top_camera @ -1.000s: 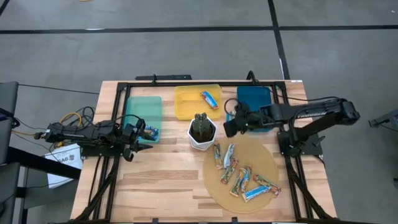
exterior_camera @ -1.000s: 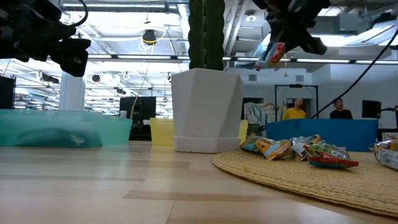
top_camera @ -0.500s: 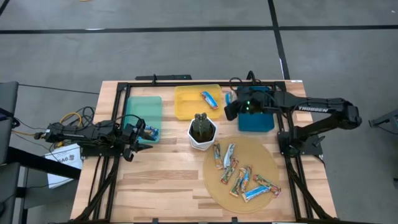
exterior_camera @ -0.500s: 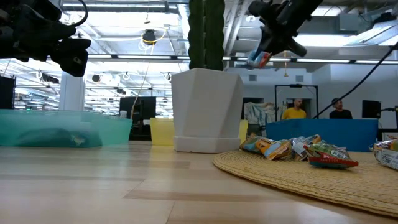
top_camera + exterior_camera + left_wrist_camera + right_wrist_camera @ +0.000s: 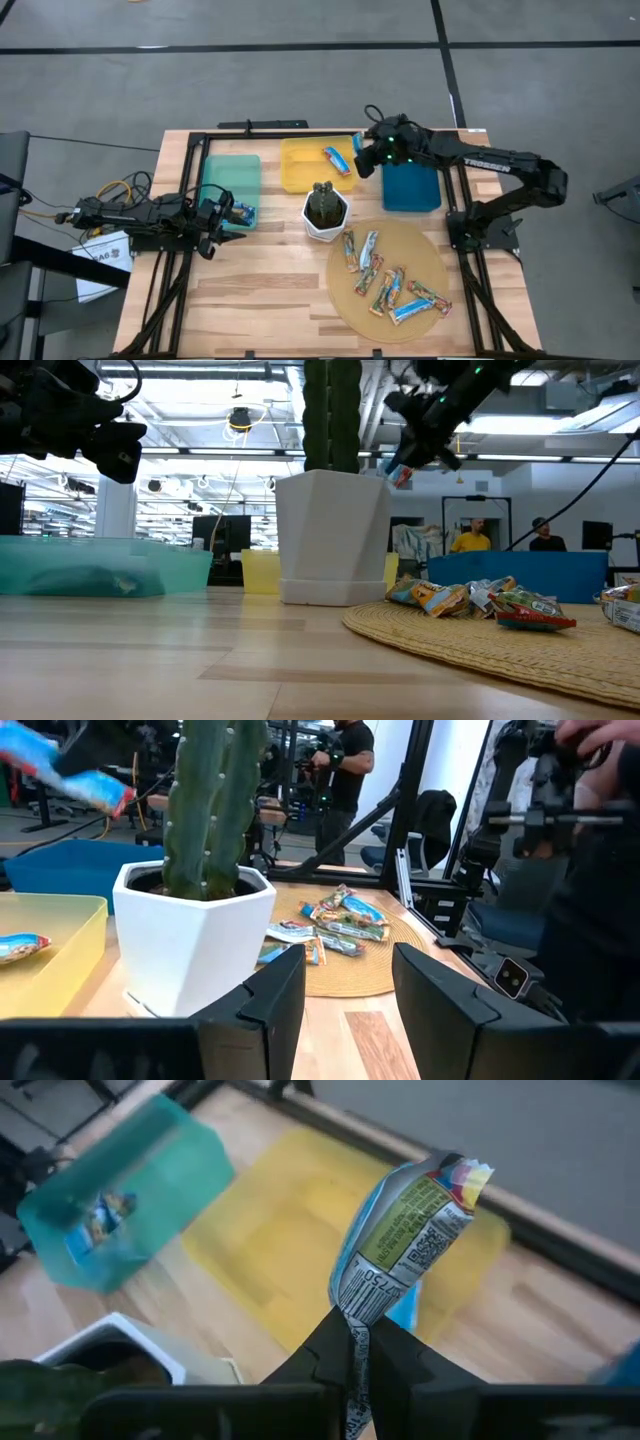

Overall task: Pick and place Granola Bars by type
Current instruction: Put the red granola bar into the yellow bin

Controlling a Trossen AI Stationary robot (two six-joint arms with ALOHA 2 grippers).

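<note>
My right gripper (image 5: pixel 365 158) hangs over the right end of the yellow bin (image 5: pixel 305 170), shut on a blue and silver granola bar (image 5: pixel 405 1240). Another blue bar (image 5: pixel 337 158) lies inside that bin. Several more bars (image 5: pixel 385 280) lie on the round woven mat (image 5: pixel 425 250). One bar (image 5: pixel 243 212) lies in the near end of the teal bin (image 5: pixel 230 175). My left gripper (image 5: pixel 345 990) waits open at the table's left, pointing level toward the white cactus pot (image 5: pixel 325 212). My right gripper pinches one crimped end of the bar (image 5: pixel 352 1308) between its two fingertips (image 5: pixel 385 1348). The fingers slant down toward the table's far left. The rest of the bar sticks out past the fingertips, lifted clear above the yellow bin (image 5: pixel 398 472).
A dark blue bin (image 5: pixel 410 185) stands right of the yellow one, below my right arm. The cactus pot stands between the bins and the mat. A black frame (image 5: pixel 200 150) runs round the table. People stand in the room beyond.
My right gripper has carried the bar from beside the cactus pot toward the table's far edge and a little left, to above the yellow bin's right end. It has rolled on the way. The bar has stayed in its hold, clear of everything.
</note>
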